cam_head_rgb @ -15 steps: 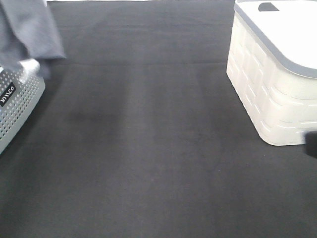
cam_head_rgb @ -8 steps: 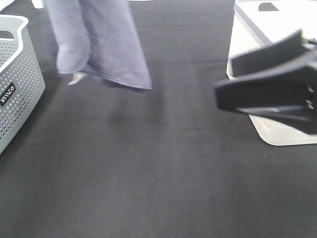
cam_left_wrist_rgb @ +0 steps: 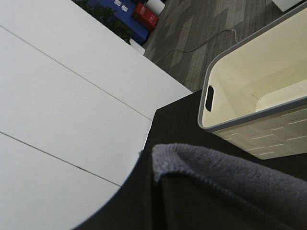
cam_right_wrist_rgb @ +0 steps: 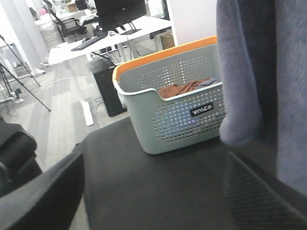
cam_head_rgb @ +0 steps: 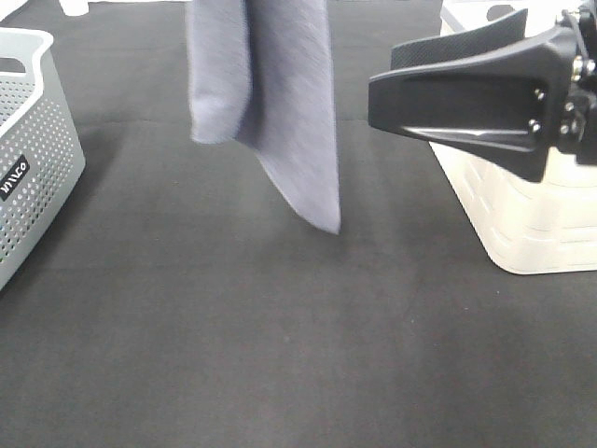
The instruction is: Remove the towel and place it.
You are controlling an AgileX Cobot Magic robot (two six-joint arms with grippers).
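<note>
The slate-grey towel point(cam_head_rgb: 280, 103) hangs folded in the air over the middle back of the black table, its lowest corner just above the cloth. Its top runs out of the exterior view, so my left gripper does not show there. In the left wrist view the towel's hemmed edge point(cam_left_wrist_rgb: 225, 179) lies right against the dark gripper parts, held. My right gripper point(cam_head_rgb: 384, 79) is open and empty, a little right of the towel and level with it. In the right wrist view its fingers point(cam_right_wrist_rgb: 45, 196) stand wide apart, with the towel point(cam_right_wrist_rgb: 261, 72) just ahead.
A grey perforated basket point(cam_head_rgb: 37, 159) stands at the left edge; the right wrist view shows its wall point(cam_right_wrist_rgb: 168, 120) and an orange-brown cloth point(cam_right_wrist_rgb: 184, 88) inside. A cream bin with a grey rim point(cam_head_rgb: 522, 215) stands at the right and shows empty in the left wrist view point(cam_left_wrist_rgb: 249, 76).
The towel has been carried right, from over the grey basket to the middle of the table. My right gripper has come in from the right and risen toward the towel.
</note>
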